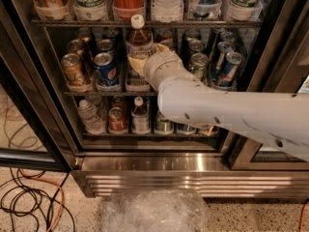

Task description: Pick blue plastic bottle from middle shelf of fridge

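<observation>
- Way off to the left of the bottle is the black frame of the fridge [29, 57]. The middle shelf [79, 93] runs from there across the full width, with cans lined up in rows.
- Just left of the bottle there's a blue Pepsi can [105, 67], really close but not touching as far as I can see.
- The blue plastic bottle [138, 41] stands upright in its lane on the middle shelf. Its long axis is vertical and the white cap is right up near the rack above.
- The gripper [137, 64] is on the lower part of the bottle. The jaws look clamped on it from the sides, with one pale finger lying across the front (the bottle's base is hidden behind it, so I can't say if it's resting on the rack).
- Right of the bottle, the white arm [231, 115] runs off down and to the right, covering some of the cans [227, 64] on that side.
- My read is that the bottle sits dead centre between the jaws, so the pull has to come straight out toward the front. There's very little room to lift, and tilting left would bump the Pepsi can.
</observation>
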